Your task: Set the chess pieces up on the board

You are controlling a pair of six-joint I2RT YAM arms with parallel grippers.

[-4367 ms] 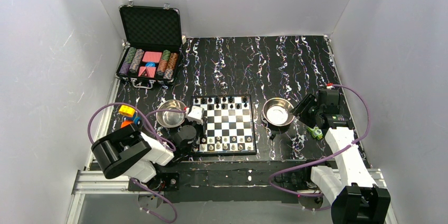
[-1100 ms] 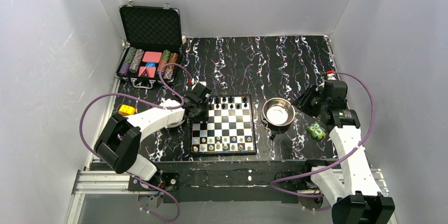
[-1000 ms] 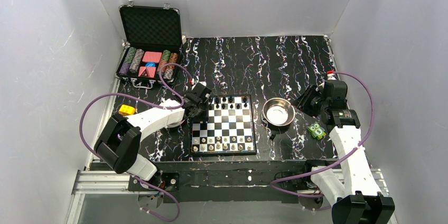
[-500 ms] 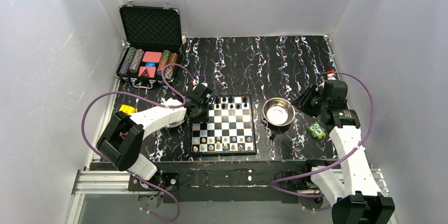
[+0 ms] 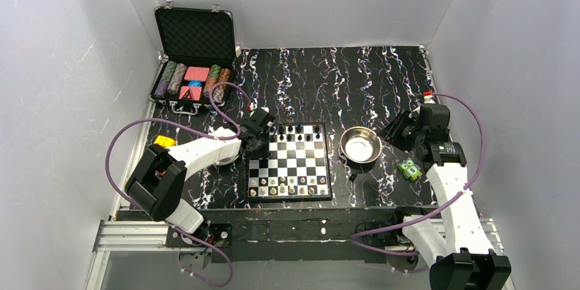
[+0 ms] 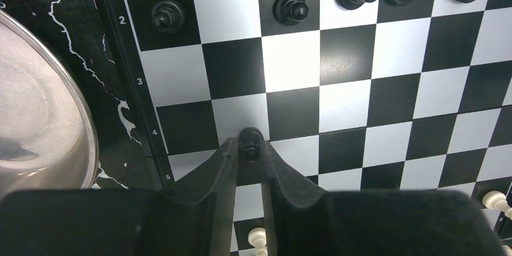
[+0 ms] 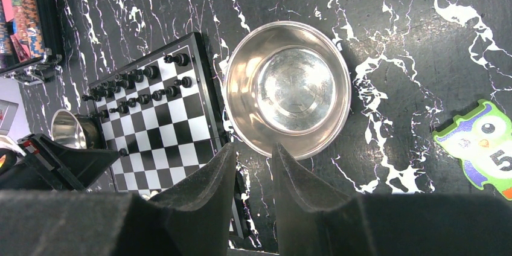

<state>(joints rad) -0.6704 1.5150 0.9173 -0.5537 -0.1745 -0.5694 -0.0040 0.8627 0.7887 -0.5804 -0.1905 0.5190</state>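
The board (image 5: 291, 164) lies at the table's middle front. Black chess pieces (image 5: 295, 133) stand in its two far rows, pale ones (image 5: 287, 185) in the near rows. My left gripper (image 5: 258, 141) reaches over the board's left edge. In the left wrist view it (image 6: 249, 152) is shut on a black pawn (image 6: 250, 141), above the second column near the row marks 4 and 5. Black pawns (image 6: 290, 8) stand beyond it, and a pale piece (image 6: 259, 240) shows below the fingers. My right gripper (image 7: 253, 150) is narrowly open and empty, by the right bowl.
A steel bowl (image 5: 360, 145) sits right of the board; another (image 6: 36, 105) is left of it, mostly under my left arm. A green owl toy (image 5: 410, 169) lies at right. A black case with poker chips (image 5: 193, 81) stands far left. A yellow object (image 5: 163, 141) lies at left.
Since 4.4 s ago my left arm has swung from the board's near left corner out to its far left side. In the last second it has barely shifted. The right arm has drawn back slightly.
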